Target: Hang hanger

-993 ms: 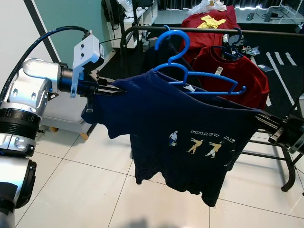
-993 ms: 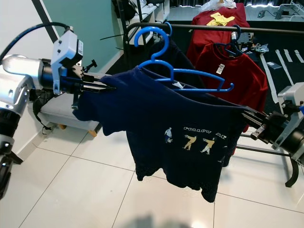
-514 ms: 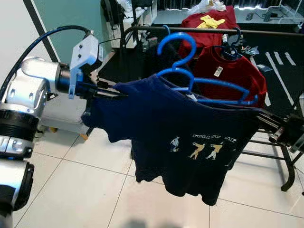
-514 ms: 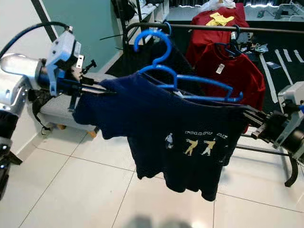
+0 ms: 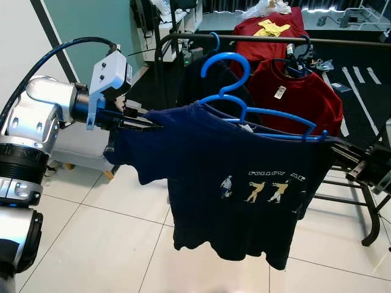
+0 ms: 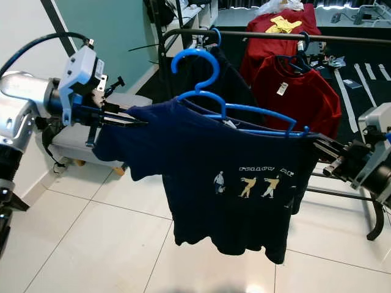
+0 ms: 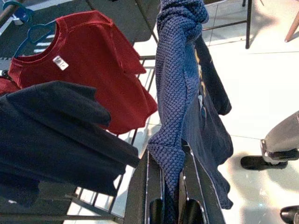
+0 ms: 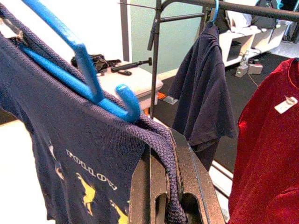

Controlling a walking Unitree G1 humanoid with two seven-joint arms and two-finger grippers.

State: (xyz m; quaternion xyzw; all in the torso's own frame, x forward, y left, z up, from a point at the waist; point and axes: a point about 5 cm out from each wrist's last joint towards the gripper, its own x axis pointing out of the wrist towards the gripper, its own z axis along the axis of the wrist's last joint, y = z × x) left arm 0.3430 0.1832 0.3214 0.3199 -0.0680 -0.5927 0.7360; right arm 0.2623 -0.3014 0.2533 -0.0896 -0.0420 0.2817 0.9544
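Between my two grippers hangs a navy T-shirt [image 5: 244, 189], stretched shoulder to shoulder in front of me; my left gripper [image 5: 149, 124] has its two black fingers pinched tight on the shirt's left sleeve fabric, and the left wrist view shows the knit cloth bunched and clamped between the fingers [image 7: 140, 196]; my right gripper [image 6: 324, 149] is closed on the opposite shoulder, where the right wrist view shows a fold of the same cloth squeezed between its fingers [image 8: 201, 196]; a blue plastic hanger [image 5: 256, 110] sits inside the shirt's neck, its hook standing up above the collar and free of any rail, its far arm ending in a small upturned tip just beside my right fingers; the shirt front carries a row of small yellow figures and pale lettering; beyond my grippers runs a dark clothes rail [image 5: 256, 39], with a red T-shirt [image 5: 299, 104] hanging on its own blue hanger behind my right gripper, and a dark shirt [image 8: 203, 93] hanging further along toward my left gripper; another red garment [image 5: 269, 30] lies past the rail; below my grippers is a white tiled floor [image 5: 91, 244]; behind my left arm stand a teal wall [image 5: 85, 24] and a low white bench [image 6: 79, 146].
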